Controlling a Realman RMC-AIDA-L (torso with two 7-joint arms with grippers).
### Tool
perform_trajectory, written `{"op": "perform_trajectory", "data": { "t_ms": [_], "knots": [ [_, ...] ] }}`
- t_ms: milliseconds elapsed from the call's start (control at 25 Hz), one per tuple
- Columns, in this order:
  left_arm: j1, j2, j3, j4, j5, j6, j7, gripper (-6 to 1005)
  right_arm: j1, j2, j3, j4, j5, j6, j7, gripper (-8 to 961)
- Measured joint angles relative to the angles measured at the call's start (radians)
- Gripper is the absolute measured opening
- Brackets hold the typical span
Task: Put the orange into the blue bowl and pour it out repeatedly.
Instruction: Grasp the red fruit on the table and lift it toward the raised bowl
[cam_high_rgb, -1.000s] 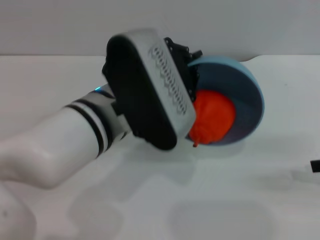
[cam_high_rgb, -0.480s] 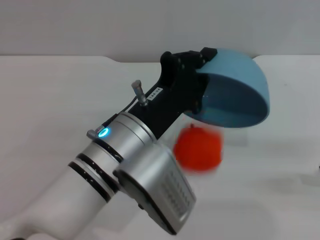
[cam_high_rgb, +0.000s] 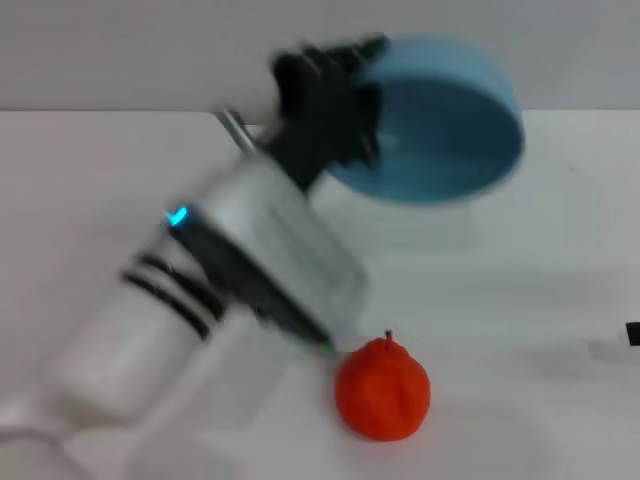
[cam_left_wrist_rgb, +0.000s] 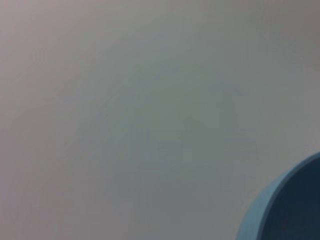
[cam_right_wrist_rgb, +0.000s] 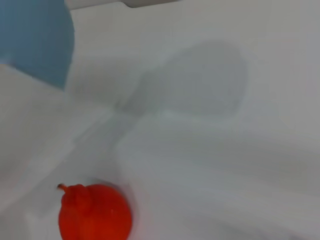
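- Head view: The left tool (cam_high_rgb: 335, 110), a dark assembly at the end of the silver-and-white left arm (cam_high_rgb: 215, 290), grips the blue bowl (cam_high_rgb: 430, 120) by its rim and holds it high above the white table (cam_high_rgb: 540, 290). The bowl is tipped steeply, its open mouth facing the camera. That tilt, by all appearances, is the pouring posture: a bowl held this way carries nothing. The orange (cam_high_rgb: 382, 388) sits on the table near the front edge, well below and apart from the bowl, stem up, just beside the arm's casing. A small dark object (cam_high_rgb: 631, 332) shows at the table's right edge; whether it belongs to the right arm cannot be told.

- Left wrist view: Only an arc of the bowl's rim and dark interior shows in one corner, against plain grey-white. The close rim fits a grip on the bowl's edge. The fingers themselves are out of sight.

- Right wrist view: The camera looks down on the table, with the orange resting alone on the surface and part of the bowl's outside well apart from it. The bowl's shadow spreads between them. The right tool does not appear, so its opening cannot be told. Judging by the layout, the pour looks complete, and the fruit must next be put back in the bowl.
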Motion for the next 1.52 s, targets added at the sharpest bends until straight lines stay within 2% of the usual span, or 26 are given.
{"op": "perform_trajectory", "data": {
  "t_ms": [80, 120, 160, 240, 280, 400, 440, 480, 560, 600, 680, 800, 1000, 1200, 1520],
  "knots": [
    [-0.003, 0.002, -0.084, 0.090, -0.177, 0.146, 0.000, -1, 0.014, 0.004, 0.000, 0.009, 0.002, 0.001, -0.002, 570],
    [-0.003, 0.002, -0.084, 0.090, -0.177, 0.146, 0.000, -1, 0.020, 0.004, -0.001, 0.016, 0.002, 0.002, -0.003, 570],
    [-0.031, 0.003, -0.272, 0.176, -0.365, 0.452, -0.031, -1, 0.030, 0.004, -0.001, 0.030, 0.002, 0.002, -0.003, 571],
    [-0.063, 0.006, -0.372, 0.193, -0.418, 0.656, -0.089, -1, 0.052, 0.002, -0.002, 0.063, 0.000, 0.005, -0.004, 573],
    [-0.100, 0.007, -0.462, 0.196, -0.444, 0.827, -0.163, -1, 0.060, 0.001, -0.004, 0.078, 0.001, 0.008, -0.004, 573],
    [-0.219, 0.012, -0.693, 0.142, -0.445, 1.196, -0.404, -1, 0.075, -0.001, -0.031, 0.101, 0.000, 0.027, -0.005, 575],
    [-0.252, 0.014, -0.750, 0.119, -0.445, 1.274, -0.453, -2, 0.077, -0.001, -0.048, 0.103, 0.000, 0.037, -0.005, 576],
    [-0.304, 0.014, -0.858, 0.064, -0.444, 1.408, -0.516, -2, 0.079, 0.000, -0.061, 0.103, 0.000, 0.047, -0.006, 577],
    [-0.346, 0.016, -0.951, 0.015, -0.443, 1.523, -0.563, -2, 0.081, 0.005, -0.084, 0.099, 0.002, 0.072, -0.006, 578],
    [-0.383, 0.019, -1.035, -0.026, -0.432, 1.613, -0.599, -2, 0.084, 0.010, -0.091, 0.097, 0.005, 0.088, -0.010, 579],
    [-0.421, 0.026, -1.118, -0.054, -0.380, 1.735, -0.655, -2, 0.093, 0.022, -0.098, 0.095, 0.010, 0.118, -0.031, 580],
    [-0.467, 0.029, -1.196, -0.057, -0.226, 1.901, -0.740, -2, 0.110, 0.038, -0.132, 0.121, 0.044, 0.147, -0.134, 583],
    [-0.444, 0.021, -1.262, -0.042, -0.171, 1.982, -0.761, -1, 0.125, 0.038, -0.254, 0.231, 0.208, 0.200, -0.294, 586],
    [-0.438, 0.029, -1.271, -0.040, -0.127, 2.049, -0.783, -1, 0.173, 0.038, -0.352, 0.323, 0.264, 0.230, -0.372, 590],
    [-0.445, 0.023, -1.277, -0.039, -0.064, 2.125, -0.800, -1, 0.241, 0.042, -0.493, 0.444, 0.309, 0.344, -0.394, 610]
  ]
}}
